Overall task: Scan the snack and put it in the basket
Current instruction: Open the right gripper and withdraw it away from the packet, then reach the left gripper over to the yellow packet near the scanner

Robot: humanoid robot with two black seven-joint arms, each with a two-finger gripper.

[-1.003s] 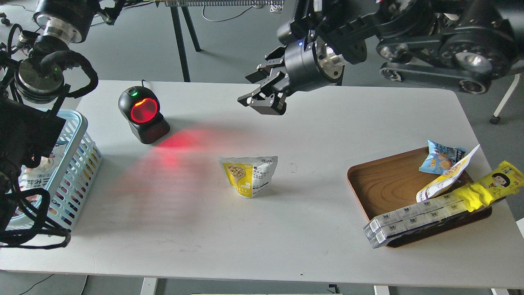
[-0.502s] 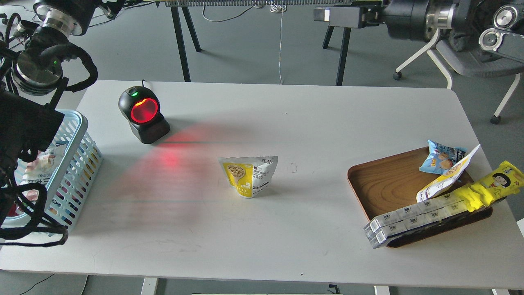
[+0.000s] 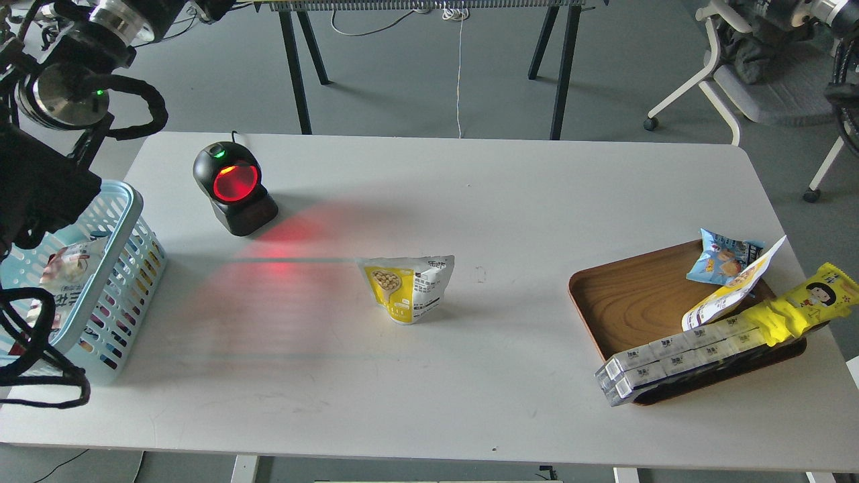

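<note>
The snack [image 3: 407, 287], a yellow and white stand-up pouch with a round picture of brown cubes, stands upright in the middle of the table. The light blue slotted basket [image 3: 127, 295] stands at the table's left edge, partly covered by my left arm, and holds a white packet [image 3: 67, 265]. Only thick joints and cables of my left arm [image 3: 64, 107] show at the far left; its gripper is out of view. My right arm shows only as a small part at the top right corner [image 3: 822, 10], and its gripper is out of view.
A black barcode scanner [image 3: 235, 188] with a glowing red window stands at the back left and casts red light on the table toward the pouch. A brown wooden tray [image 3: 631, 302] at the right holds a blue packet, a long yellow packet and white boxes.
My right arm and its open gripper, above the table's back middle one second ago, have pulled up and right out of view. My left arm has shifted slightly. The pouch has not moved.
</note>
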